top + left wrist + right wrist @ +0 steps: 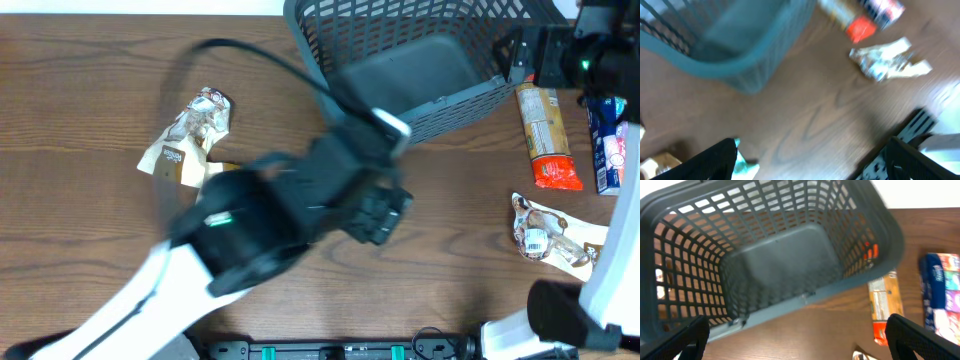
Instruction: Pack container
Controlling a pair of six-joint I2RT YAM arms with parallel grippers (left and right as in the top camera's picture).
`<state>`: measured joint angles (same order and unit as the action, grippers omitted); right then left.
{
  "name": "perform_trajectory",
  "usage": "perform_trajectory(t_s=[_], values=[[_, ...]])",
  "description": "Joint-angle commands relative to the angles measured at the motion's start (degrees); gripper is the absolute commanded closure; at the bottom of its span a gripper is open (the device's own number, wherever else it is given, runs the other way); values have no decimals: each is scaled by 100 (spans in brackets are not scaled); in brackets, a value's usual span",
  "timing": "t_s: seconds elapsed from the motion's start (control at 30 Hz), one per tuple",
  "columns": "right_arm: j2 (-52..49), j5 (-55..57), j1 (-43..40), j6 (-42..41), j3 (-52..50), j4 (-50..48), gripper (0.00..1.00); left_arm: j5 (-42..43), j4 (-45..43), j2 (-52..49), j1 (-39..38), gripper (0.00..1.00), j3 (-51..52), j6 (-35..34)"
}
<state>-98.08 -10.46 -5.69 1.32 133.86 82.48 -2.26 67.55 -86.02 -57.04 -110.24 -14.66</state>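
The container (320, 35) sits at the counter's (100, 250) far edge, and my left arm crosses its near side. To its right lie an orange-ended packet (545, 135), a blue packet (607, 150) and a crumpled wrapper (548, 235). The left gripper (812, 165) is spread wide over bare wood beside the container and holds nothing; the right gripper (800, 347) gapes fully by its right side, empty too.

Robotics test bench: 2 black-and-white robot arms, the left arm (260, 215) and the right arm (565, 55), reach over a wood-grain table (100, 100). A loose black cable (250, 55) loops above the tabletop and a black equipment rail (330, 350) runs along its near edge. A slatted plastic basket (330, 40) and scattered snack packets (545, 125) lie on the wood.
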Motion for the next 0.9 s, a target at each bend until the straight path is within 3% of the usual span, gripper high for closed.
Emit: perform_trajectory(t_s=[0.0, 0.37, 0.63, 0.87], values=[[-188, -831, -205, 409, 323, -175, 1, -527, 131, -315, -251, 16, -79, -590], [-813, -1681, -431, 581, 420, -1493, 1, -531, -4, -584, -702, 16, -74, -817], [-1443, -1401, -610, -1088, 420, -2302, 1, -638, -92, -584, -702, 16, -68, -815], [-1952, -1996, -813, -1257, 420, -2614, 1, -636, -120, -584, -702, 16, -68, -817]])
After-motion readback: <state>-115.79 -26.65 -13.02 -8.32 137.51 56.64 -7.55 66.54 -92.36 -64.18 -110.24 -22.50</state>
